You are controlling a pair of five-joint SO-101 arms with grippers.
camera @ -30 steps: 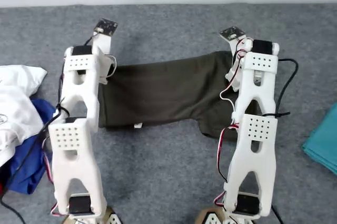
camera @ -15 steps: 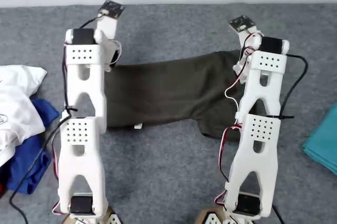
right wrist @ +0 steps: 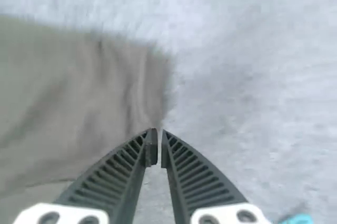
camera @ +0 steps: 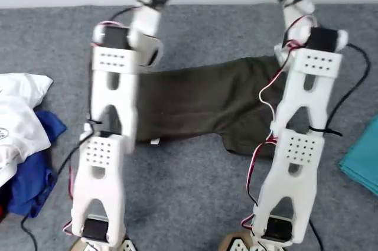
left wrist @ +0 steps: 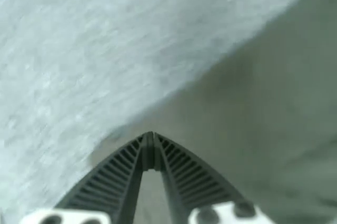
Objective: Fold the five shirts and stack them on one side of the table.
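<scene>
High view: an olive shirt (camera: pixel 201 103) lies across the middle of the grey bench (camera: pixel 189 204), already narrowed to a long band, with one sleeve poking out on the near side by the right arm (camera: pixel 298 144). The left arm (camera: pixel 109 144) stands over one end of the band and the right arm over the other, both wrists at the shirt's far edge. A white shirt (camera: pixel 20 118) and a blue shirt (camera: pixel 32 183) lie crumpled in a heap at the left edge of the bench, well apart from the olive one. A teal shirt (camera: pixel 361 162), flat and seemingly folded, sits at the right edge. The step in hand looks like the folding of the olive shirt, so the task is early, with at least two shirts unfolded. The next move likely calls for the left arm alone to reach for the shirt's right end, while the right arm moves away off the shirt.

Left wrist view: the left hand (left wrist: pixel 151 142) has its fingers together, tips meeting right at the shirt's edge where cloth gives way to bench. Whether a fold of cloth is pinched between them cannot be told.

Right wrist view: the right hand (right wrist: pixel 156 140) is all but closed, a bare slit between the tips, poised at the shirt's corner. Here too a grip on the cloth cannot be confirmed.
</scene>
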